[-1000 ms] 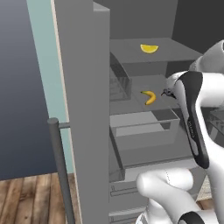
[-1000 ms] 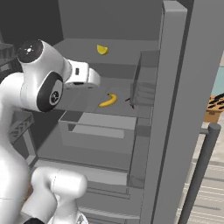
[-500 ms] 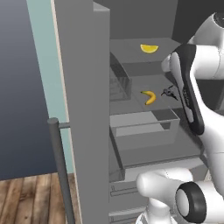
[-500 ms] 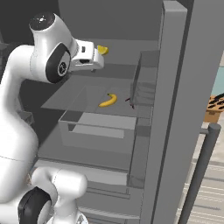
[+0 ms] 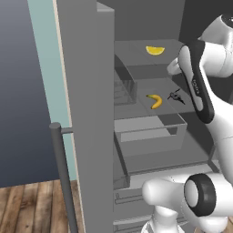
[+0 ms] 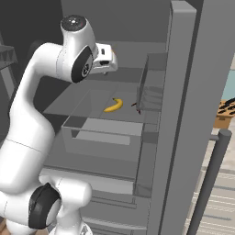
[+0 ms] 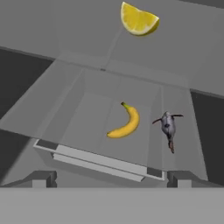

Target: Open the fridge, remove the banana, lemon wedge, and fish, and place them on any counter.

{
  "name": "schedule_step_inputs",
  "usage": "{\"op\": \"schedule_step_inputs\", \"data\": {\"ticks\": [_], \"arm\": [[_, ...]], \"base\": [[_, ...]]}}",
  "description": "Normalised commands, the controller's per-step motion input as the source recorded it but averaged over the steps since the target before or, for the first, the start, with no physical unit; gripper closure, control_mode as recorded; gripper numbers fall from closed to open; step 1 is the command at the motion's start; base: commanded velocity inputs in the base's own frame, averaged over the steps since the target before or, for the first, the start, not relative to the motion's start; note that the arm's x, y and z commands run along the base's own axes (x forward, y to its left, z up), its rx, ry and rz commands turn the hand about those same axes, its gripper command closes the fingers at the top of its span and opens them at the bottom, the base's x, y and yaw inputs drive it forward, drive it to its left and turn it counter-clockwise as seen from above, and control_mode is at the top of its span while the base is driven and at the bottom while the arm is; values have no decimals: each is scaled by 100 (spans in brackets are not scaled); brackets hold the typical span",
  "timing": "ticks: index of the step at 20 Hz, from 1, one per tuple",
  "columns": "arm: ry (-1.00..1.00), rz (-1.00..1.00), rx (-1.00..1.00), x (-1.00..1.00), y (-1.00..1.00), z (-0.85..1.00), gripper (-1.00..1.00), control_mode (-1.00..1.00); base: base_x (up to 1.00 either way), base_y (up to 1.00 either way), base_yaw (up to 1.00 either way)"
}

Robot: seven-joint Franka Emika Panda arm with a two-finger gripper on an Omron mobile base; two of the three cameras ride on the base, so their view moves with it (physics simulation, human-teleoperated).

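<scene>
The fridge (image 5: 86,113) stands with both doors swung open. A lemon wedge (image 7: 138,19) lies on the upper shelf (image 5: 155,50). On the glass shelf below, the banana (image 7: 126,122) lies beside the small dark fish (image 7: 168,127), banana left of fish in the left base view (image 5: 155,101) (image 5: 176,96). My gripper (image 7: 112,178) is open and holds nothing. It hovers at upper-shelf height in front of the shelves, looking down on all three items. In the right base view the hand (image 6: 103,58) covers the lemon wedge. A strip of counter shows at the right edge of the right base view.
A clear drawer (image 5: 150,132) juts out under the banana's shelf. The left door carries a bar handle (image 5: 63,177). The right door (image 6: 183,114) has wire bins (image 6: 151,87) and a handle (image 6: 209,179). Wooden floor (image 5: 27,209) lies left.
The arm has lifted the hand from the banana shelf's level up to the upper shelf's level. The gripper stayed open; banana, fish and lemon wedge have not moved.
</scene>
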Motion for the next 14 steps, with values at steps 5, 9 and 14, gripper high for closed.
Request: {"op": "schedule_step_inputs", "data": {"ticks": [5, 9, 14], "arm": [[-1, 14, 0, 3, -11, 14, -100, -100], [-5, 2, 0, 8, 0, 13, -100, -100], [-1, 0, 0, 38, 0, 0, -100, -100]], "base": [[0, 0, 0], [0, 0, 0], [0, 0, 0]]}}
